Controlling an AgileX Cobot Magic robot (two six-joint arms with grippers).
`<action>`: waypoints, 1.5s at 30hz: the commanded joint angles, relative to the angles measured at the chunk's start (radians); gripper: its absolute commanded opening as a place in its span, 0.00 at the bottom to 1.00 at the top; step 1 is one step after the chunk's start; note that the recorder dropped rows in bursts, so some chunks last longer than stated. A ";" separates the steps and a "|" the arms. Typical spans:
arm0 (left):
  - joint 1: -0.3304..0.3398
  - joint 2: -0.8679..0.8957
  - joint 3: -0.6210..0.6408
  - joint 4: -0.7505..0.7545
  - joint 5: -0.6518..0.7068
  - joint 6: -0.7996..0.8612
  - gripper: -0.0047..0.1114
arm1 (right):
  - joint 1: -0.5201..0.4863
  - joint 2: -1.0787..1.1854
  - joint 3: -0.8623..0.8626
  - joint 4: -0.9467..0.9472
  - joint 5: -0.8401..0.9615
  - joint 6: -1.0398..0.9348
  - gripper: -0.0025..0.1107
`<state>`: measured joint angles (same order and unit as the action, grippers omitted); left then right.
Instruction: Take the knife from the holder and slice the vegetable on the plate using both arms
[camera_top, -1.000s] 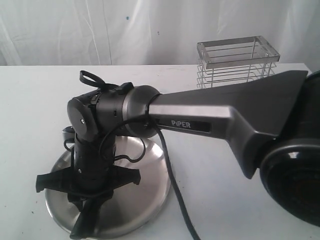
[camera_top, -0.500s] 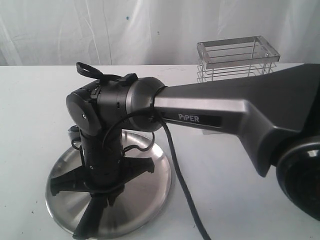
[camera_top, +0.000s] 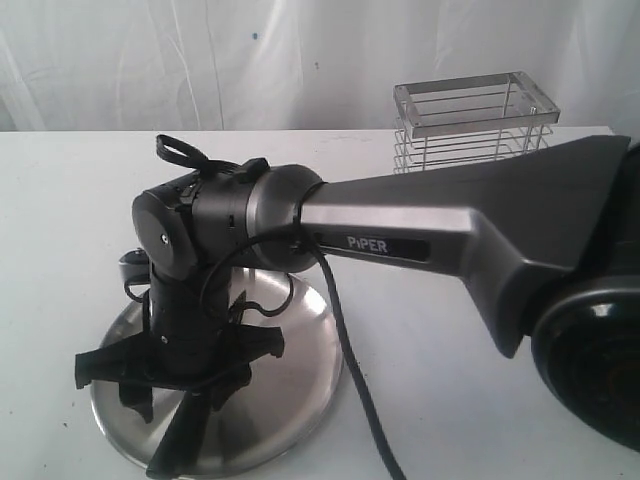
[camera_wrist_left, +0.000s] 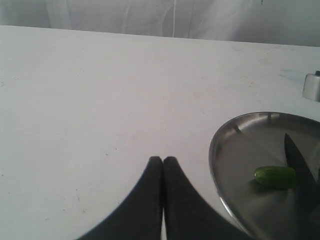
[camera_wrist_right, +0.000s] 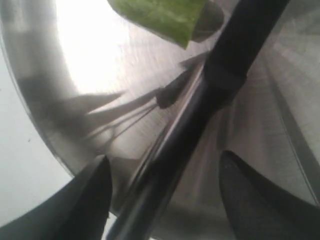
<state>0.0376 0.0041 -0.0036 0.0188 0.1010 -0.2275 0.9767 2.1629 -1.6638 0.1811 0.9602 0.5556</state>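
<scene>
My right arm reaches across to the steel plate at the left front. Its gripper hangs low over the plate, open. In the right wrist view the black knife lies on the plate between the spread fingers, and neither finger touches it. Its end sticks out over the near rim. The green vegetable lies just beyond, close to the knife. My left gripper is shut and empty above bare table beside the plate. From there I see the vegetable touching the dark blade.
The wire holder stands at the back right of the white table, behind my right arm's long grey link. A black cable hangs from the wrist down past the plate's right rim. A white curtain closes the back.
The right gripper's fingers have spread apart around the knife. Its wrist has shifted slightly left and lower since half a second ago. The left gripper stays shut.
</scene>
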 joint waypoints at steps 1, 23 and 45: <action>-0.004 -0.004 0.004 -0.008 -0.002 -0.001 0.04 | 0.000 0.007 -0.003 0.009 -0.052 -0.012 0.54; -0.004 -0.004 0.004 -0.008 -0.002 -0.001 0.04 | 0.000 0.019 -0.003 -0.022 0.020 -0.036 0.10; -0.004 -0.004 0.004 -0.008 -0.002 -0.001 0.04 | -0.207 -0.264 0.003 0.251 0.254 -0.582 0.02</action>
<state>0.0376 0.0041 -0.0036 0.0188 0.1010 -0.2275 0.8460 1.9314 -1.6638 0.2928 1.1743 0.0960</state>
